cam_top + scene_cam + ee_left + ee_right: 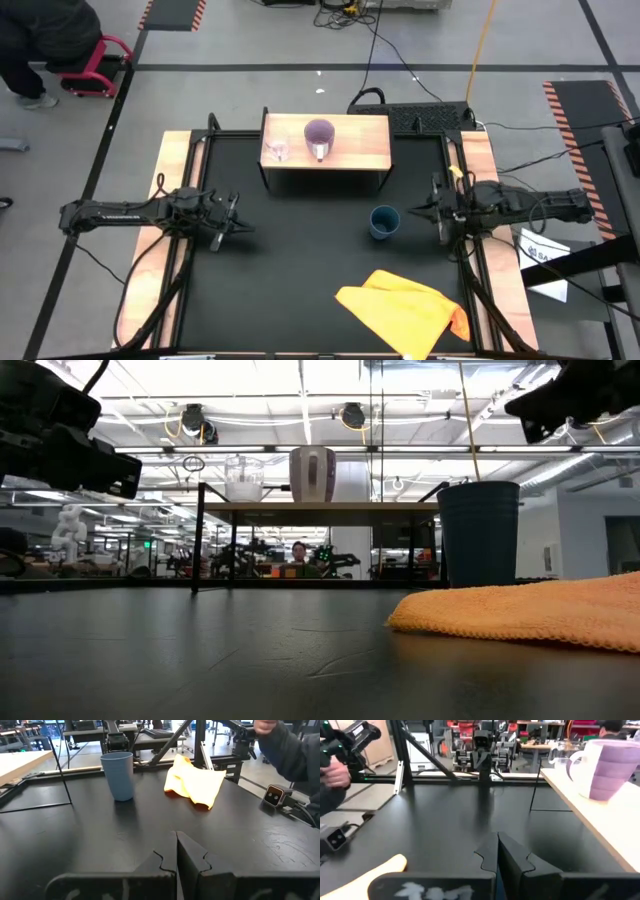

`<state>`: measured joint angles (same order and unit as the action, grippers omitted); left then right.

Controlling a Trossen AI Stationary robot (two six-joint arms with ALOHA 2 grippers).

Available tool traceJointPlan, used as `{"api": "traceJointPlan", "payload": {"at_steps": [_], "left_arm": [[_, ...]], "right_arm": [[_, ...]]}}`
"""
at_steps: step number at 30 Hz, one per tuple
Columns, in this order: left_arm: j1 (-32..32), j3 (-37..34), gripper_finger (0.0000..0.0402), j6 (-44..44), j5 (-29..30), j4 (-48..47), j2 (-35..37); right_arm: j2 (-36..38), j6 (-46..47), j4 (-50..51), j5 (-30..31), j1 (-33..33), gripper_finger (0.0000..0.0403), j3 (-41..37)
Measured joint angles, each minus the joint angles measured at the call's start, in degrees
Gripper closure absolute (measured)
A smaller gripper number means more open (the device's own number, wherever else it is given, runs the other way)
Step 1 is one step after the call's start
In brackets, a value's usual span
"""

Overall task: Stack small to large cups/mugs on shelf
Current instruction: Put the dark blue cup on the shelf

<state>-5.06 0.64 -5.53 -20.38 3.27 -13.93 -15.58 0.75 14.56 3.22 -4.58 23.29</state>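
With both my left gripper point(235, 222) and right gripper point(418, 208) clenched empty at mid-frame, only the blue cup point(384, 221) waits right of centre, glass point(278, 151) and purple mug point(319, 138) already lined up on the shelf point(360, 150) above.

light: bright, even, from ceiling strips point(300, 390) | glare: blown-out overhead in low view | shadows: soft | focus: near mat point(200, 660) slightly blurred

High cam looks straight down; low cam level at tabletop; both share shelf point(325, 150) w/ mug point(312, 473).
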Motion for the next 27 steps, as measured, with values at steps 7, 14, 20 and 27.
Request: {"api": "traceJointPlan", "payload": {"at_steps": [7,14,20,27], "left_arm": [[0.00,0.00,0.0398,-0.22,1.57,-0.15,0.00],[0.00,0.00,0.0398,-0.61,1.57,-0.15,0.00],[0.00,0.00,0.0398,-0.09,2.70,-0.18,-0.02],[0.00,0.00,0.0398,0.26,2.95,-0.24,0.00]], "right_arm": [[-5.59,-1.23,6.74,-0.07,0.00,0.0403,6.06],[-10.40,-2.97,7.64,-0.39,0.01,0.0403,6.12],[-18.11,-1.36,10.82,1.29,0.11,0.0403,10.93],[-28.16,1.57,22.37,-1.96,0.15,0.0398,24.11]]}}
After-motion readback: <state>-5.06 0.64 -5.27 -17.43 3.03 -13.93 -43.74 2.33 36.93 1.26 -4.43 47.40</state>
